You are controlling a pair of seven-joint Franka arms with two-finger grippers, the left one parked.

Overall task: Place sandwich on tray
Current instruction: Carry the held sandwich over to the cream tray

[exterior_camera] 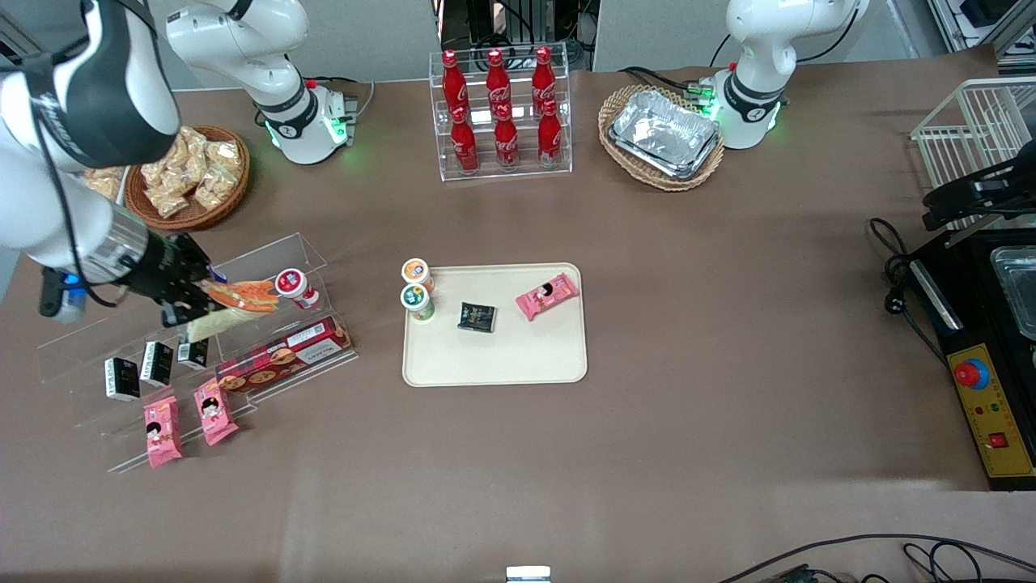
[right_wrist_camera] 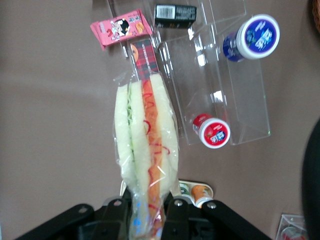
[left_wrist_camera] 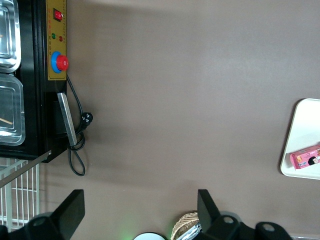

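The bench is covered with a brown sheet and carries everything. Near its middle lies the tray, cream-coloured and flat with a low rim. It already holds two small cups close to one corner, a dark packet and a pink snack packet; the part of the tray nearer to the front camera is bare.

Toward the working arm's end of the bench stands a clear stepped display rack. It carries a long red biscuit box, small black cartons, two pink packets and a red-lidded cup.

The hand is above this rack, at the end of the right arm. It is closed on the sandwich, and the wrist view shows the two fingers pressing the narrow end of the wrapped wedge, so the opening is only as wide as the pinched wrap. The sandwich hangs free from the hand, above the rack and well apart from the tray.

I judge that the pick is done and the carrying step is now in hand. The next move calls for bringing the sandwich sideways over the bench to the tray, keeping it high enough to pass the red-lidded cup and the two cups at the tray corner, then lowering it over the bare part before the fingers open. The grip holds only the end, so the wedge may swing.
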